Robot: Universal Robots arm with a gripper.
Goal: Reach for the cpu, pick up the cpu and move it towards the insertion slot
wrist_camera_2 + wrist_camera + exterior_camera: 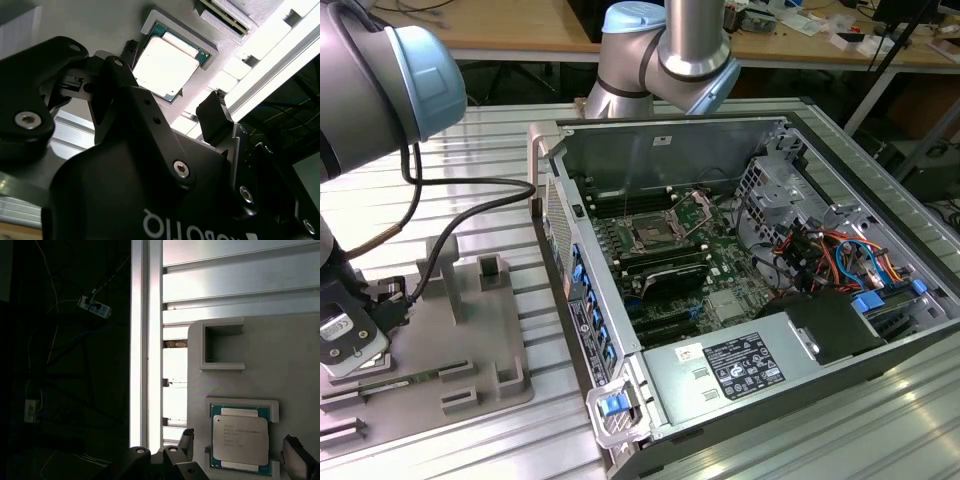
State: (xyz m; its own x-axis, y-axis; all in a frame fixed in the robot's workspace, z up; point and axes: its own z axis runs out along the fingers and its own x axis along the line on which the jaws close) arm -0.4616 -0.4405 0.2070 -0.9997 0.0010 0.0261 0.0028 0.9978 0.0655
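cpu [240,442] in grey tray [280,365], slatted table [240,280]

The exterior view looks down over the open case [660,140]; both wrist views closely face the cpu [165,62] [240,440].

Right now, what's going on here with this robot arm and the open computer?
The arm's gripper hangs over the cpu, which lies flat in a square recess of a grey holder outside the open computer case. Its fingers stand open on either side of the chip, with gaps showing, so the cpu is not yet picked up. The insertion slot is on the board inside the case.
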